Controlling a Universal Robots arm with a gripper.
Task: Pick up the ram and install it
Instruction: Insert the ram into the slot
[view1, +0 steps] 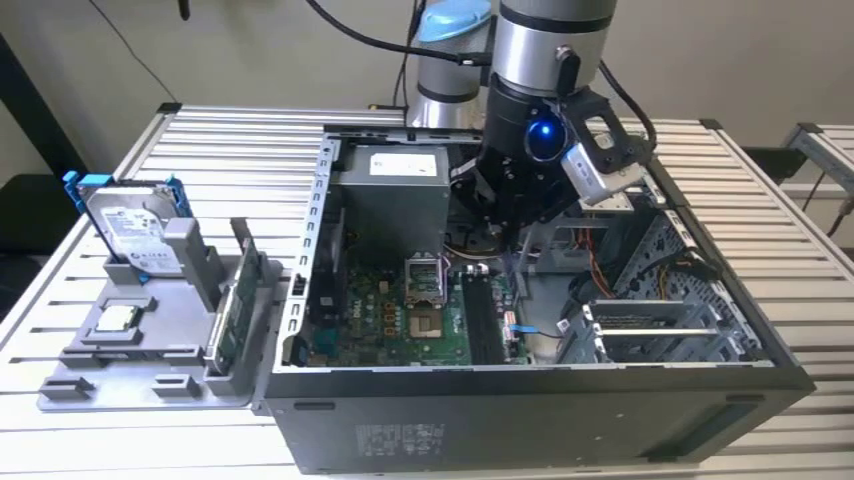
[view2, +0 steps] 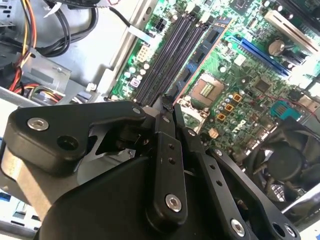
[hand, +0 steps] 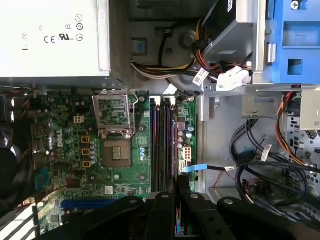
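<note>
Black two-fingered tool (view2: 167, 107) inside open grey computer case (view1: 534, 400), closed on thin dark ram stick (hand: 177, 212), poised above green motherboard's (hand: 70, 150) black memory slots (hand: 161, 145).

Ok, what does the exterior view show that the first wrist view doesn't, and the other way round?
Exterior view: the grey parts tray beside the computer case, with a hard drive and a green circuit card standing in it. First wrist view: the hand closed on the thin ram, near the memory slots, and a blue drive cage. Both: the motherboard, CPU socket and power supply.
</note>
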